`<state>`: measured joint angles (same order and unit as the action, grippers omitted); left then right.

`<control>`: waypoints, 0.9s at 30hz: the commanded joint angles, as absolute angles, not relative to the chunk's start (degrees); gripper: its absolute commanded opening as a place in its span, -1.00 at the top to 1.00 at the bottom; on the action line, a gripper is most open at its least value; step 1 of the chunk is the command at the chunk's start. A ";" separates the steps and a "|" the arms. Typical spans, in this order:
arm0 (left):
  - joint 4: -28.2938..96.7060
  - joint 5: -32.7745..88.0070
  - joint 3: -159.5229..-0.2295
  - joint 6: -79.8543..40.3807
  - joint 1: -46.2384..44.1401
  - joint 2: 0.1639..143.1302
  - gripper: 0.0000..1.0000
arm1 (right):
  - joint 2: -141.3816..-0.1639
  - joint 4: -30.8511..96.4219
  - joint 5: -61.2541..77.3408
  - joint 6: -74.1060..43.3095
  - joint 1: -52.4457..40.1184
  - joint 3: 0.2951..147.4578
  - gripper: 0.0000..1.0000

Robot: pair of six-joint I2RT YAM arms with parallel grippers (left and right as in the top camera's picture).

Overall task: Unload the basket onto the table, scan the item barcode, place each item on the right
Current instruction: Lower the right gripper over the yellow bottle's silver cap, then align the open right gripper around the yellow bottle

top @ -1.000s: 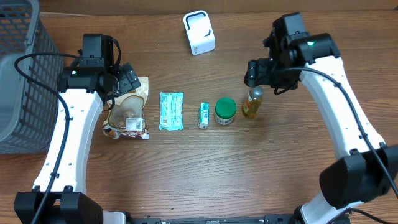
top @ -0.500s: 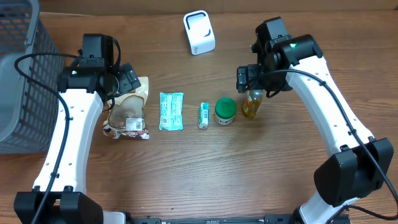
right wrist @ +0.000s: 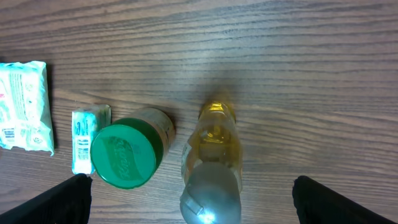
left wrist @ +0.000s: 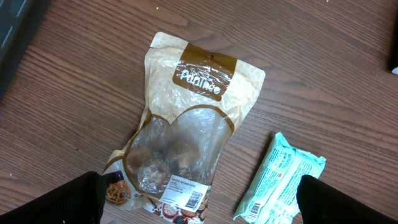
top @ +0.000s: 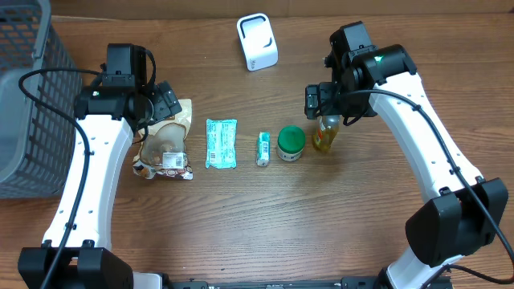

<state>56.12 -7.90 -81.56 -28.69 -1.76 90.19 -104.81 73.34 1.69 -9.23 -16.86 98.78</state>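
Several items lie in a row on the wooden table: a brown snack bag (top: 165, 144), a teal packet (top: 221, 143), a small white-green packet (top: 263, 148), a green-lidded jar (top: 290, 143) and a yellow bottle (top: 325, 132). A white scanner (top: 257, 42) stands at the back. My left gripper (top: 165, 100) hovers open over the snack bag (left wrist: 186, 124), whose barcode label (left wrist: 186, 193) faces up between the fingers. My right gripper (right wrist: 199, 202) hangs open above the bottle (right wrist: 211, 137), its fingers wide on either side of the grey cap, not touching it.
A grey plastic basket (top: 24, 96) stands at the left edge. In the right wrist view the jar (right wrist: 124, 155) sits just left of the bottle, with the small packet (right wrist: 81, 137) and the teal packet (right wrist: 22, 106) beyond. Bare wood lies in front of the row.
My right arm shifted left toward the bottle and its jaws spread a little wider, then held still. The left arm and all items have not moved.
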 commanded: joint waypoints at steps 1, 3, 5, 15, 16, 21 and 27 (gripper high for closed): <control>56.12 -7.44 -82.11 -28.29 -1.56 90.35 -0.99 | -104.81 73.65 2.04 -9.58 -16.53 98.59 -1.00; 56.12 -7.44 -82.11 -28.29 -1.56 90.35 -0.99 | -104.81 73.63 2.28 -9.58 -16.53 98.59 -1.00; 56.12 -7.44 -82.11 -28.29 -1.56 90.35 -0.99 | -104.81 72.69 2.61 -9.58 -16.53 98.59 -1.00; 56.12 -7.44 -82.11 -28.29 -1.56 90.35 -0.98 | -104.81 74.13 2.52 -9.61 -15.55 98.59 -1.00; 56.12 -7.44 -82.11 -28.29 -1.56 90.35 -0.99 | -104.81 74.94 2.35 -9.58 -15.42 98.59 -1.00; 56.12 -7.44 -82.11 -28.29 -1.56 90.35 -0.98 | -104.81 76.40 -1.10 -9.58 -15.25 98.59 -1.00; 56.12 -7.44 -82.11 -28.29 -1.56 90.35 -0.99 | -104.81 76.42 -1.45 -9.61 -15.25 98.59 -1.00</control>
<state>56.12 -7.90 -81.56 -28.69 -1.76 90.19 -104.81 76.51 -0.38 -9.23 -15.42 98.78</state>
